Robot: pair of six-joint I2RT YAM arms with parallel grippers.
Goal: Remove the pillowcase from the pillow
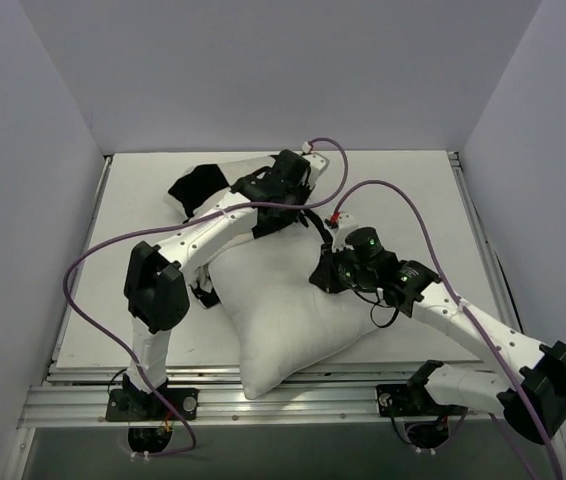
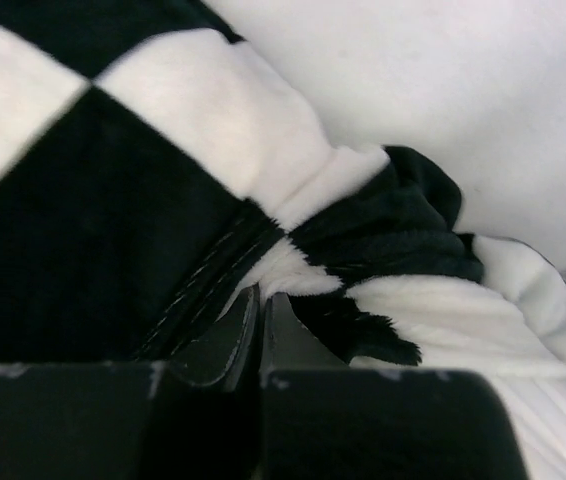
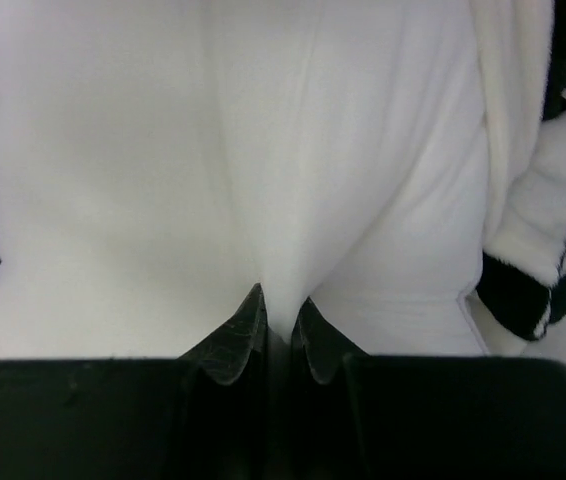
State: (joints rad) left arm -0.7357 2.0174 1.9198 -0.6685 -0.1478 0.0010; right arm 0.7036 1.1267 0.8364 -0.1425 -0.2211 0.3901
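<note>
The plain white pillow (image 1: 283,315) lies in the middle of the table, its near corner over the front edge. The black-and-white checkered pillowcase (image 1: 195,187) is bunched at its far end. My left gripper (image 1: 288,172) is shut on the pillowcase (image 2: 213,180), pinching a fold of it at a seam between the fingertips (image 2: 263,300). My right gripper (image 1: 325,272) is shut on a pinch of the pillow's white fabric (image 3: 233,170), at the pillow's right side. A bit of the checkered pillowcase edge (image 3: 528,290) shows at the right of the right wrist view.
The white table top (image 1: 403,200) is walled by plain panels at the back and sides. A metal rail (image 1: 293,400) runs along the front edge. Purple cables (image 1: 93,260) loop from both arms.
</note>
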